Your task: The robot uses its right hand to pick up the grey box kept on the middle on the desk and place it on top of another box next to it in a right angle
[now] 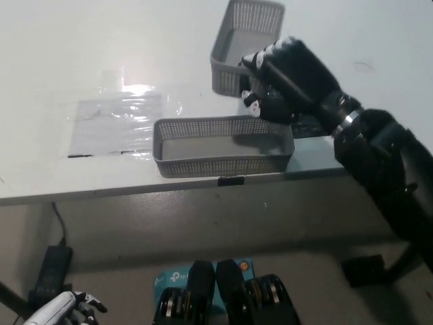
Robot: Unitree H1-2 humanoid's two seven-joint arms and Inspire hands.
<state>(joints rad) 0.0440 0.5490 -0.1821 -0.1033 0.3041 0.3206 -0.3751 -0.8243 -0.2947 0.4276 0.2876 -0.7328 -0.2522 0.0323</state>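
lab or office, white desk (61,40), power adapter (51,267)

Things on and around the desk (54,40) — counted.
Two grey mesh boxes — one held aloft (245,42), one on the desk (223,146); one clear plastic sheet (122,118); two robot hands, black (281,81) and white (64,310).

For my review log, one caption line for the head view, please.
Right robot hand holds one grey mesh box above the desk, behind the second box; left robot hand rests low.
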